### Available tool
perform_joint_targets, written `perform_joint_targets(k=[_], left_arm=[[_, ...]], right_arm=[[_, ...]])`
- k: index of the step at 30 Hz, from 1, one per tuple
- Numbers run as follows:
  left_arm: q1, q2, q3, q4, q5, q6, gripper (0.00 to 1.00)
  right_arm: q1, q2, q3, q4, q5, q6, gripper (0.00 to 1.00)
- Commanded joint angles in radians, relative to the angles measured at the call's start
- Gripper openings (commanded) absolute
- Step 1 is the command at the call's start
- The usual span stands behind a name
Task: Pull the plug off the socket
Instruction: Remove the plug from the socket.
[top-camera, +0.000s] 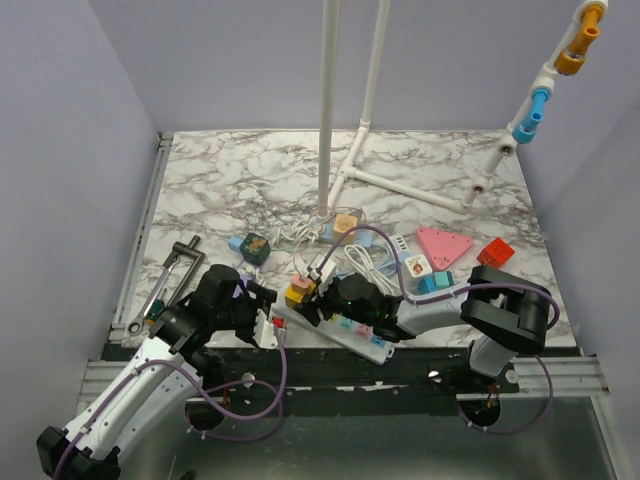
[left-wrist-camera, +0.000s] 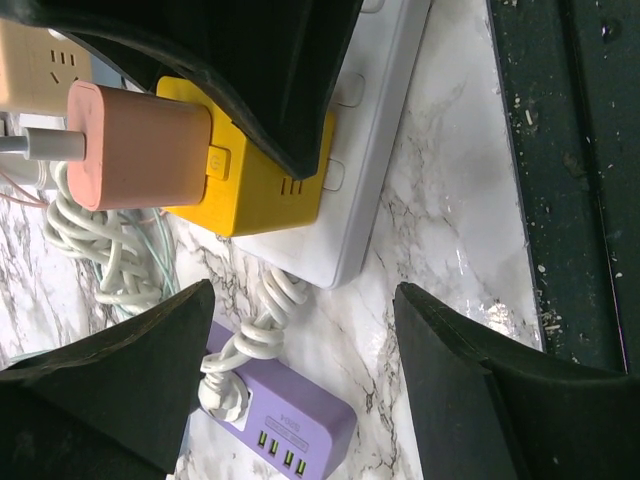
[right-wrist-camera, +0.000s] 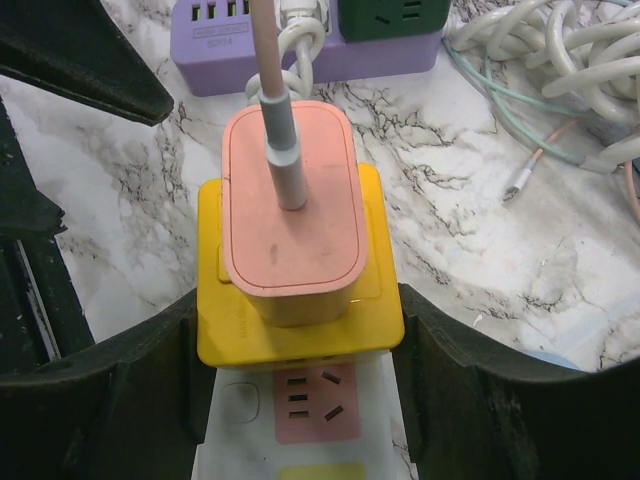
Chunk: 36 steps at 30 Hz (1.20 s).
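Note:
A yellow adapter plug (right-wrist-camera: 300, 325) sits in the end socket of a white power strip (right-wrist-camera: 240, 440), with a pink charger (right-wrist-camera: 290, 210) and its cable stacked on top. My right gripper (right-wrist-camera: 300, 375) is shut on the yellow adapter, one finger pressed on each side. In the top view the right gripper (top-camera: 305, 296) sits at the yellow adapter (top-camera: 295, 298) on the strip (top-camera: 350, 332). My left gripper (left-wrist-camera: 300, 335) is open and empty, over bare marble just past the strip's end (left-wrist-camera: 340, 240). It also shows in the top view (top-camera: 262, 306).
A purple USB hub (left-wrist-camera: 285, 425) with a white cord lies beside the strip's end, and a dark green socket block (right-wrist-camera: 385, 20) is next to it. Coiled white cables (right-wrist-camera: 560, 70) lie to the right. A pink triangle (top-camera: 443, 245), red block (top-camera: 495, 252), metal tool (top-camera: 170, 275) and white pipe frame (top-camera: 350, 150) stand farther off.

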Motion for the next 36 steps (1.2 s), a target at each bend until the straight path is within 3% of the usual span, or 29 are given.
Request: perform_joint_targets(k=[1,4,17,23,31,36], left_arm=[[0.005,0.012,-0.017,0.007,0.026,0.056,0.75],[0.005,0.011,-0.037,0.024,0.018,0.079,0.75],[0.013,-0.012,-0.14,0.314,-0.068,0.076,0.73],[0.013,-0.115,-0.233,0.455,-0.091,0.133,0.65],[0.013,-0.231,-0.328,0.52,-0.097,0.219,0.62],[0.013,-0.307,-0.344,0.521,-0.076,0.244,0.5]], right_arm=[[0.005,-0.011,0.042,0.02,0.01,0.028,0.16],[0.0,-0.065,0.054,-0.009,0.018,0.053,0.07],[-0.055,-0.236,0.109,-0.114,-0.09,0.15,0.07],[-0.061,-0.239,0.113,-0.123,-0.151,0.193,0.06],[-0.095,-0.225,0.183,-0.192,-0.289,0.257,0.05],[-0.103,-0.224,0.203,-0.216,-0.313,0.276,0.05]])
